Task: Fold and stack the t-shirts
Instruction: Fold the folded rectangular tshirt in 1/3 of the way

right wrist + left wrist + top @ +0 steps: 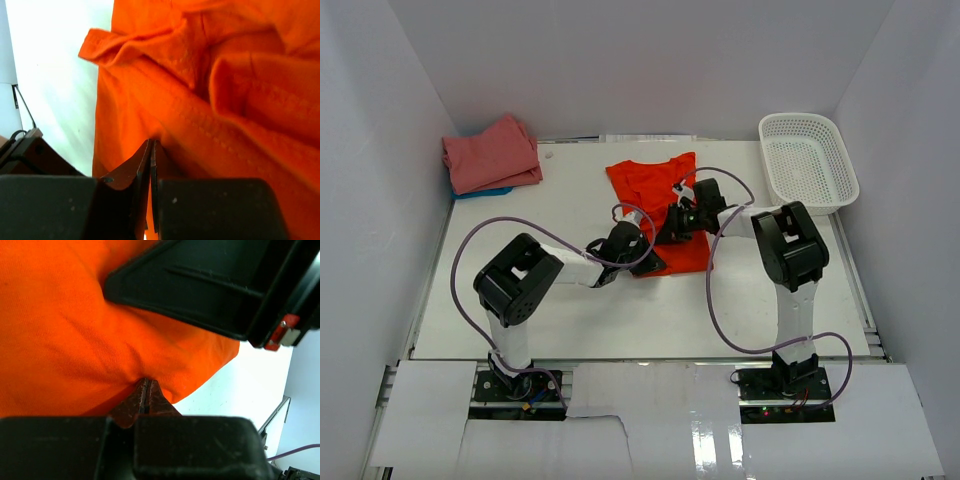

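The bright orange-red t-shirt lies partly folded at the middle of the table. My left gripper is at the shirt's near edge, with the right gripper just behind it. In the left wrist view the left gripper is shut on a pinch of orange t-shirt. In the right wrist view the right gripper is shut on a seamed fold of the same t-shirt. A folded salmon-pink t-shirt rests on a blue t-shirt at the back left.
A white mesh basket stands at the back right corner. White walls close in the table on three sides. The right arm's black body hangs close over the left gripper.
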Tool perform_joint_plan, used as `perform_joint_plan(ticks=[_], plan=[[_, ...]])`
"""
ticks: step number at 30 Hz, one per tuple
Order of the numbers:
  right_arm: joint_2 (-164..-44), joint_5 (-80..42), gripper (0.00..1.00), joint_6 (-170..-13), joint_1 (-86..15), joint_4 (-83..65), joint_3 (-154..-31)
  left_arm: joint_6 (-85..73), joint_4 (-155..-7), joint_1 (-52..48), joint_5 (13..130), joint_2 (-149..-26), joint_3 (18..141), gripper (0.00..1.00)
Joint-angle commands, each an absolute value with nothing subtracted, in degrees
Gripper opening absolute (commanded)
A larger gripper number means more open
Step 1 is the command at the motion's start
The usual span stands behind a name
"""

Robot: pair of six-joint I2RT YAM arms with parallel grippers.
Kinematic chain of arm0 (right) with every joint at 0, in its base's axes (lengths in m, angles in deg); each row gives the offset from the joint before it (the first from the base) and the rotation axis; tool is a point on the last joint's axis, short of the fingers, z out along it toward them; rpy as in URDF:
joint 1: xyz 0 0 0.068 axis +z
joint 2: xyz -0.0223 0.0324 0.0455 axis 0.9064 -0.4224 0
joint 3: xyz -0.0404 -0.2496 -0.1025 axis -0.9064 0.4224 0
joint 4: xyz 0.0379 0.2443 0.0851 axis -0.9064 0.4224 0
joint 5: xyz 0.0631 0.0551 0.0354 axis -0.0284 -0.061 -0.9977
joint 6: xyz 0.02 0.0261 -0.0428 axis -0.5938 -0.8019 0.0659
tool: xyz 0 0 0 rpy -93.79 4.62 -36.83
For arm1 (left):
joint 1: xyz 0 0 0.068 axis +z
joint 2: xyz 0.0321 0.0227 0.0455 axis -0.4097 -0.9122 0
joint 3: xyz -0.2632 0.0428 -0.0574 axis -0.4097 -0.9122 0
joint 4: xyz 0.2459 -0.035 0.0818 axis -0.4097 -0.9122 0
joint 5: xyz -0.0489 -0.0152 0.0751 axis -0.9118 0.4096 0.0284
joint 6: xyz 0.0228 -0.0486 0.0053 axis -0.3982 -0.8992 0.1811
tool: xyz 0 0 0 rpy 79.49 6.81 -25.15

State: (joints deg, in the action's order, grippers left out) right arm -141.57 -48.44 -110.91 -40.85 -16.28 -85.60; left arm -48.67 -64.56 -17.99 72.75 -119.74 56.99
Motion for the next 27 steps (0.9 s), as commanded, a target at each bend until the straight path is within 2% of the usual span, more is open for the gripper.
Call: perform_joint_plan(ticks=[1, 19, 27], plan=[[-143.24, -47.46, 0.08, -108.95, -41.02, -16.68, -89.11, -47.65, -69.93, -18.0, 73.85, -120.94, 55.22, 0.0], [-153.0, -45.96, 0.08, -107.54, -44.36, -12.99, -101.06, -48.44, -75.65, -18.0, 75.43, -114.61, 47.84, 0.0], [-159.32, -46.66, 0.08, -108.24, -44.62, -9.91, -114.49, -48.79, -75.74, -18.0, 74.82, -114.26, 46.96, 0.0]])
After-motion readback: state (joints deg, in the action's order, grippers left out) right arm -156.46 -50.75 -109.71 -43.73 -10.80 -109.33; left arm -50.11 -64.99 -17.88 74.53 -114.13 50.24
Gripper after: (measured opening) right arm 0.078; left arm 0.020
